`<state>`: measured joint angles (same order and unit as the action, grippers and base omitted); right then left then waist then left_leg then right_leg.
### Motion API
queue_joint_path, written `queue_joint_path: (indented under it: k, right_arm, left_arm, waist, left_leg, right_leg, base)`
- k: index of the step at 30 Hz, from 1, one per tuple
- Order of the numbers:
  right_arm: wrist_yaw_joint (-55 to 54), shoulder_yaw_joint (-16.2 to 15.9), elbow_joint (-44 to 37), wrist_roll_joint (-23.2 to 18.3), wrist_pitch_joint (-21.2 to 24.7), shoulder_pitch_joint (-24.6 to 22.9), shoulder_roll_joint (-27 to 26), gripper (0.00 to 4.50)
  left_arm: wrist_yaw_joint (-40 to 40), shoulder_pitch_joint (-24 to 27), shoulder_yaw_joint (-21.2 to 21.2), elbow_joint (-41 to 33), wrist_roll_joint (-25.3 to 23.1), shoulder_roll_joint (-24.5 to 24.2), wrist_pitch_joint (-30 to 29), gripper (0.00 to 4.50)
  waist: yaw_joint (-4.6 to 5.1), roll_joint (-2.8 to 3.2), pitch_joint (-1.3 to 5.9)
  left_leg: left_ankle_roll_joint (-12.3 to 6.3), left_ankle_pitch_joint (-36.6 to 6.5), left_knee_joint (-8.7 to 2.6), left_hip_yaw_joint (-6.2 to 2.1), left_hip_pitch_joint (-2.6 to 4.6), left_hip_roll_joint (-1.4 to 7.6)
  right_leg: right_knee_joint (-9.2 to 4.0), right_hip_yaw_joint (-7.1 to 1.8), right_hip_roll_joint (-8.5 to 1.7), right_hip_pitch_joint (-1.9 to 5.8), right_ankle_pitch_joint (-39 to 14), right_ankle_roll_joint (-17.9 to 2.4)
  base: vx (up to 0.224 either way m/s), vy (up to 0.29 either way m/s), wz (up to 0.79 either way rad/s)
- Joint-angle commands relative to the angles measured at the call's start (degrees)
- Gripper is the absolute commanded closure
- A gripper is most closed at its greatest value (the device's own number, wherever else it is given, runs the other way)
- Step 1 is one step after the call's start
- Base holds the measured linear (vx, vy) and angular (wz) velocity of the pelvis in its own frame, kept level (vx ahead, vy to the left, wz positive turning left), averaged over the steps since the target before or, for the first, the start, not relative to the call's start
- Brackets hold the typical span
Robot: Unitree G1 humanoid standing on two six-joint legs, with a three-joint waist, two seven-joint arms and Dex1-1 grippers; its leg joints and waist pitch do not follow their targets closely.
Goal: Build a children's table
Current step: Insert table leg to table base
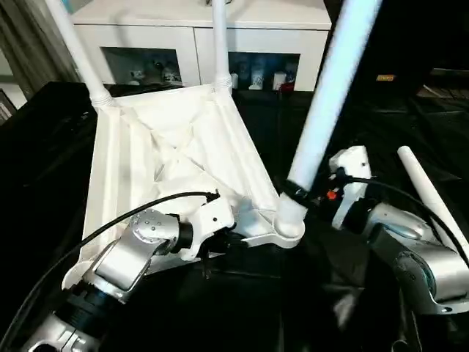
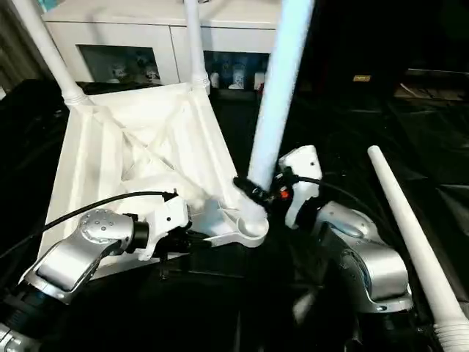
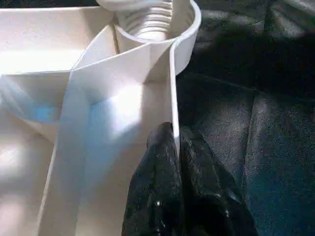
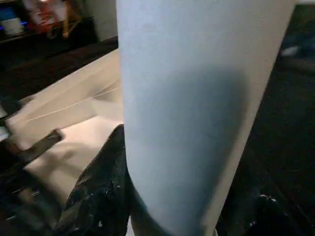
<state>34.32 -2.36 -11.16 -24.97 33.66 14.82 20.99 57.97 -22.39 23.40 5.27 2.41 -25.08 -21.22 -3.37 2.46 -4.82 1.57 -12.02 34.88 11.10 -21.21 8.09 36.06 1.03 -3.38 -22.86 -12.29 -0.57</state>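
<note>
The children's table top [image 1: 168, 147] lies upside down on a black surface, ribbed underside up. Two white legs [image 1: 77, 51] [image 1: 220, 44] stand in its far corner sockets. A third leg [image 1: 330, 81] stands tilted in the near right socket [image 1: 282, 231]. My right gripper [image 1: 297, 192] is shut on that leg just above the socket, and a black finger [image 4: 98, 191] hugs the tube. My left gripper [image 3: 175, 135] pinches the thin rim wall of the top beside the same socket. A fourth leg [image 2: 410, 235] lies loose on the right.
A white cabinet [image 1: 198, 37] with glass doors stands behind the table top. A black cable [image 1: 110, 220] arcs over my left forearm. My right forearm [image 1: 418, 257] lies between the held leg and the loose one.
</note>
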Motion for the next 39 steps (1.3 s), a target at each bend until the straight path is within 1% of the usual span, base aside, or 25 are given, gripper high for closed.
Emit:
queue_joint_path:
  k: [1,2,3,5,6,7,8,11,12,13,14,15,17,18,19,21,22,24,26,31,33,35,36,37,39]
  right_arm:
    - [0.88,-0.28,-1.67,-1.30,2.44,0.76,0.89,2.64]
    - [0.92,-0.33,-1.64,-1.27,2.63,0.76,1.01,2.64]
    - [1.11,-0.38,-1.28,-1.14,3.12,0.88,1.43,2.64]
    - [1.27,-0.39,-0.56,-0.91,3.55,1.12,1.73,2.64]
    - [1.32,-0.44,-0.18,-0.73,3.70,1.27,1.87,2.65]
    - [1.34,-0.46,0.33,-0.66,4.19,1.57,1.96,2.65]
    - [1.23,-0.65,1.18,-0.31,4.57,2.15,2.05,2.65]
    - [1.27,-0.88,2.72,-0.10,4.89,3.20,1.91,2.65]
    - [1.41,-0.95,3.19,-0.20,4.98,3.58,1.80,2.65]
    - [1.53,-1.23,3.73,-0.21,5.27,4.01,1.67,2.65]
    - [1.85,-1.56,4.36,-0.53,6.20,4.55,1.44,2.65]
    - [1.89,-1.59,4.41,-0.57,6.29,4.58,1.42,2.65]
    - [2.66,-2.65,4.72,-0.24,7.02,4.70,1.76,2.65]
    - [3.03,-3.12,4.75,-0.18,7.35,4.64,1.94,2.65]
    - [3.13,-3.20,4.77,-0.28,7.58,4.64,1.95,2.65]
    - [3.04,-3.19,4.80,-0.32,7.80,4.69,1.93,2.65]
    - [2.95,-3.21,4.90,-0.22,7.96,4.70,1.96,2.65]
    - [2.86,-3.07,5.32,0.05,7.43,4.79,1.89,2.65]
    - [2.81,-2.68,5.69,0.08,6.54,4.75,1.59,2.65]
    - [1.67,0.48,8.12,-0.82,3.62,3.29,-0.48,2.65]
    - [1.25,2.08,8.77,-1.84,2.67,2.65,-1.59,2.65]
    - [1.20,3.76,9.11,-3.47,2.32,1.89,-2.81,2.65]
    - [1.18,4.47,9.32,-4.13,2.05,1.53,-3.40,2.65]
    - [1.29,5.68,10.14,-5.26,0.69,0.23,-4.84,2.65]
    - [1.60,5.75,10.46,-5.36,-0.59,-0.78,-5.48,2.65]
  left_arm:
    - [-0.76,-0.24,0.44,2.05,-2.19,-1.09,-0.21,4.36]
    - [-1.01,-0.25,0.41,2.13,-2.32,-1.05,-0.16,4.36]
    - [-1.57,-0.44,0.51,2.60,-2.88,-0.97,0.36,4.36]
    - [-1.31,-0.48,0.64,2.83,-2.98,-1.06,0.74,4.36]
    - [-1.14,-0.46,0.63,2.85,-2.87,-1.07,0.72,4.45]
    - [-1.44,-0.46,0.43,2.96,-2.76,-0.88,0.86,4.50]
    - [-1.34,-0.54,0.34,3.08,-2.53,-0.81,0.90,4.50]
    - [-1.36,-0.71,0.43,3.30,-2.55,-0.82,1.35,4.50]
    - [-1.49,-0.79,0.45,3.41,-2.60,-0.80,1.44,4.50]
    - [-1.21,-0.77,0.55,3.35,-2.56,-0.96,1.56,4.50]
    - [-1.24,-0.87,0.60,3.45,-2.67,-0.99,1.84,4.50]
    - [-1.24,-0.88,0.60,3.47,-2.68,-0.99,1.86,4.50]
    - [-1.35,-1.11,0.62,3.90,-2.99,-1.03,2.73,4.50]
    - [-1.38,-1.22,0.59,4.10,-3.06,-1.02,3.01,4.50]
    - [-1.31,-1.27,0.58,4.16,-3.04,-1.03,2.99,4.50]
    - [-1.18,-1.34,0.60,4.21,-3.00,-1.06,2.93,4.50]
    - [-1.13,-1.40,0.56,4.16,-2.95,-1.12,2.83,4.50]
    - [-1.36,-1.53,0.39,4.24,-2.89,-1.09,2.74,4.50]
    - [-1.45,-1.61,0.27,4.33,-2.80,-1.05,2.66,4.50]
    - [-2.58,-2.42,-0.58,5.77,-2.56,-0.31,3.43,4.50]
    - [-2.86,-2.69,-1.00,6.39,-2.50,0.01,3.77,4.50]
    - [-3.23,-2.98,-1.37,7.01,-2.41,0.33,3.99,4.50]
    - [-3.39,-3.17,-1.53,7.36,-2.37,0.46,4.11,4.50]
    - [-3.87,-3.73,-1.85,8.32,-2.35,0.82,4.38,4.50]
    - [-4.28,-4.07,-2.07,8.83,-2.34,1.11,4.51,4.50]
  waist:
    - [-0.17,-0.31,3.15]
    - [-0.17,-0.27,3.16]
    - [-0.15,-0.51,3.20]
    - [-0.22,-0.37,3.22]
    - [-0.21,-0.53,3.29]
    - [-0.16,-0.84,3.27]
    - [-0.16,-0.93,3.25]
    - [-0.17,-0.87,3.16]
    - [-0.10,-1.07,3.18]
    - [-0.14,-1.03,3.18]
    - [-0.13,-1.28,3.15]
    - [-0.11,-1.18,3.18]
    - [-0.06,-1.59,3.08]
    - [-0.12,-1.46,3.08]
    - [-0.11,-1.59,3.01]
    - [-0.15,-1.58,3.03]
    - [-0.14,-1.72,2.95]
    - [-0.16,-1.67,2.87]
    - [-0.11,-1.67,2.78]
    - [0.00,-1.59,2.44]
    - [0.01,-1.41,2.26]
    - [-0.03,-1.45,2.41]
    - [0.03,-1.34,2.24]
    - [0.04,-1.26,2.17]
    - [-0.05,-1.27,2.16]
  left_leg:
    - [-1.71,-10.34,-4.89,-2.61,0.71,4.90]
    - [-1.62,-10.23,-4.88,-2.62,0.69,4.91]
    - [-1.61,-9.92,-4.89,-2.59,0.63,4.92]
    - [-1.63,-9.68,-4.87,-2.62,0.60,4.91]
    - [-1.68,-9.29,-4.80,-2.57,0.60,4.88]
    - [-1.89,-9.08,-4.77,-2.46,0.57,4.80]
    - [-1.95,-9.09,-4.74,-2.47,0.54,4.78]
    - [-1.78,-9.59,-4.79,-2.46,0.70,4.80]
    - [-1.79,-9.51,-4.79,-2.46,0.66,4.81]
    - [-1.86,-9.03,-4.79,-2.50,0.57,4.82]
    - [-2.01,-8.76,-4.75,-2.43,0.59,4.81]
    - [-2.06,-8.55,-4.79,-2.47,0.55,4.79]
    - [-2.30,-8.27,-4.78,-2.38,0.49,4.75]
    - [-2.38,-8.26,-4.80,-2.42,0.50,4.82]
    - [-2.43,-8.37,-4.82,-2.40,0.54,4.81]
    - [-2.39,-8.38,-4.79,-2.37,0.54,4.78]
    - [-2.44,-8.33,-4.83,-2.36,0.50,4.71]
    - [-2.44,-8.35,-4.88,-2.38,0.51,4.74]
    - [-2.28,-8.92,-4.97,-2.41,0.53,4.76]
    - [-1.49,-11.40,-5.22,-2.44,0.66,4.73]
    - [-1.32,-11.71,-5.38,-2.52,0.64,4.80]
    - [-1.29,-11.86,-5.39,-2.57,0.77,4.90]
    - [-1.46,-11.44,-5.51,-2.61,0.55,4.85]
    - [-1.52,-11.99,-5.54,-2.57,0.60,4.89]
    - [-1.62,-11.96,-5.54,-2.51,0.69,4.91]
  right_leg:
    - [-5.04,-2.88,-5.15,2.43,-10.28,-13.86]
    - [-5.04,-2.89,-5.18,2.43,-10.22,-13.80]
    - [-5.02,-2.91,-5.17,2.47,-9.85,-13.70]
    - [-5.00,-2.90,-5.22,2.44,-9.67,-13.62]
    - [-4.94,-2.92,-5.24,2.45,-9.22,-13.67]
    - [-5.03,-2.92,-5.22,2.46,-9.54,-13.58]
    - [-5.04,-2.95,-5.29,2.48,-10.03,-13.53]
    - [-5.31,-2.97,-5.25,2.22,-12.89,-13.01]
    - [-5.26,-2.94,-5.26,2.26,-12.86,-13.04]
    - [-5.17,-2.93,-5.29,2.27,-12.52,-12.97]
    - [-5.17,-2.97,-5.26,2.21,-12.32,-12.80]
    - [-5.11,-2.93,-5.23,2.27,-12.15,-12.79]
    - [-5.20,-2.94,-5.21,2.22,-11.98,-12.68]
    - [-5.19,-2.96,-5.30,2.22,-12.18,-12.58]
    - [-5.22,-2.96,-5.28,2.17,-12.68,-12.36]
    - [-5.32,-3.01,-5.37,2.18,-13.37,-12.06]
    - [-5.39,-3.01,-5.31,2.17,-14.10,-11.77]
    - [-5.44,-3.01,-5.32,2.09,-14.61,-11.63]
    - [-5.58,-2.99,-5.29,1.97,-15.83,-11.40]
    - [-6.00,-3.08,-5.28,1.63,-18.88,-10.83]
    - [-6.04,-3.10,-5.29,1.54,-18.95,-10.72]
    - [-6.03,-3.12,-5.46,1.57,-18.31,-10.95]
    - [-5.93,-3.07,-5.35,1.64,-17.34,-11.17]
    - [-6.03,-3.09,-5.41,1.58,-17.23,-11.32]
    - [-6.10,-3.14,-5.44,1.49,-16.97,-11.39]
  base:
    - [0.000,0.000,0.00]
    - [0.000,0.000,0.00]
    - [0.000,0.000,0.00]
    - [0.000,0.000,0.00]
    - [0.000,0.000,0.00]
    - [0.000,0.000,0.00]
    - [0.000,0.000,0.00]
    - [0.000,0.000,0.00]
    - [0.000,0.000,0.00]
    - [0.000,0.000,0.00]
    - [0.000,0.000,0.00]
    - [0.000,0.000,0.00]
    - [0.000,0.000,0.00]
    - [0.000,0.000,0.00]
    - [0.000,0.000,0.00]
    - [0.000,0.000,0.00]
    - [0.000,0.000,0.00]
    - [0.000,0.000,0.00]
    - [0.000,0.000,0.00]
    - [0.000,0.000,0.00]
    - [0.000,0.000,0.00]
    - [0.000,0.000,0.00]
    - [0.000,0.000,0.00]
    - [0.000,0.000,0.00]
    - [0.000,0.000,0.00]
